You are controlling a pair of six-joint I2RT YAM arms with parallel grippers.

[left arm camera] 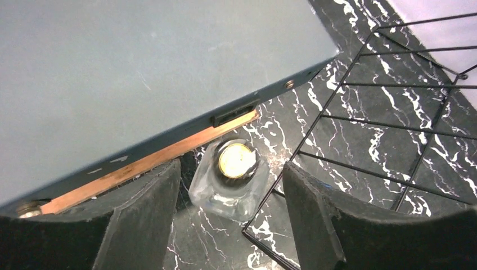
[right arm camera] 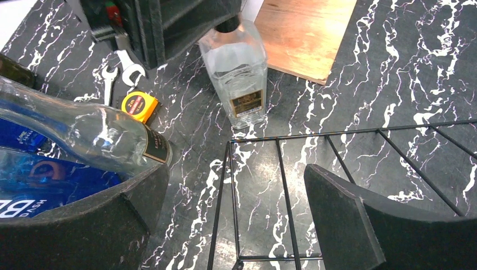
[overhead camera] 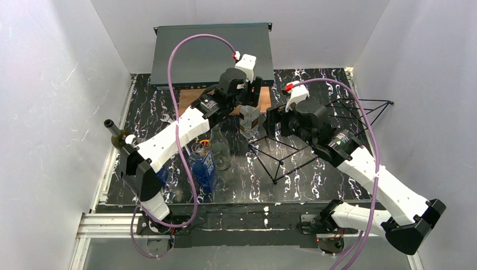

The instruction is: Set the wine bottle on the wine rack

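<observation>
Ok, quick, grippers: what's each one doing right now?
Left gripper: open, jaws either side of the square glass bottle, not gripping it.
Right gripper: open, empty, above the wine rack.

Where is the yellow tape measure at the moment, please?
The tape measure lies in the right wrist view's left half, between the wrenches and the round clear bottle.

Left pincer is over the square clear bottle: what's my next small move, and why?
Probably open the left pincer further and draw it back from the square clear glass bottle: it stands upright between the open fingers, untouched, beside the black wire rack, not on it.
</observation>
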